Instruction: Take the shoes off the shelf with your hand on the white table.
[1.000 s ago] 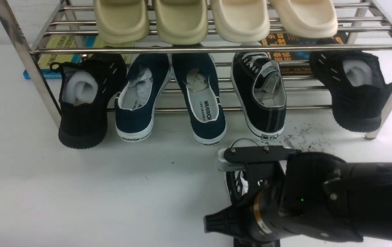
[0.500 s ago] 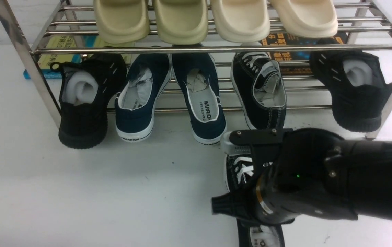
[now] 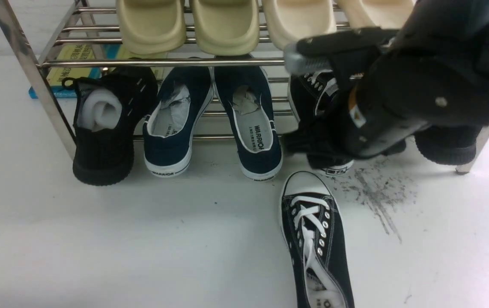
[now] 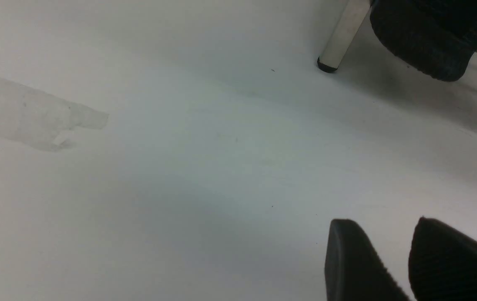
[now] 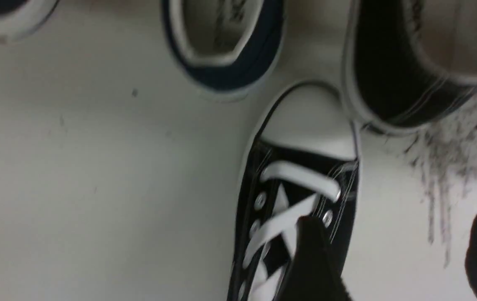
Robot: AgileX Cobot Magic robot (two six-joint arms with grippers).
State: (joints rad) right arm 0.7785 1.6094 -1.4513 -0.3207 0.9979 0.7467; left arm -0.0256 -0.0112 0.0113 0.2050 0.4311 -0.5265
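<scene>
Right hand (image 5: 393,255) lifted clear; sneaker (image 3: 315,231) on table (image 3: 99,239), mate (image 3: 308,90) on shelf (image 3: 163,62).

place: robot lab | evid: shoe rack (image 3: 163,63) on white tbl (image 3: 99,239), robot arm (image 3: 433,77)

The right arm (image 3: 420,85) hides most of the shelf sneaker (image 3: 306,100) and the top of the right knit shoe (image 3: 445,149). The slides (image 3: 227,30) are cut by the top edge, and the table sneaker (image 3: 313,239) loses its heel to the bottom edge. Books (image 3: 73,53) behind the shelf (image 3: 34,81) show only in part. The right wrist view is blurred, with the right gripper (image 5: 397,255) clipped by the edge. The left gripper (image 4: 384,228) is clipped too, but its fingers do not meet.
</scene>
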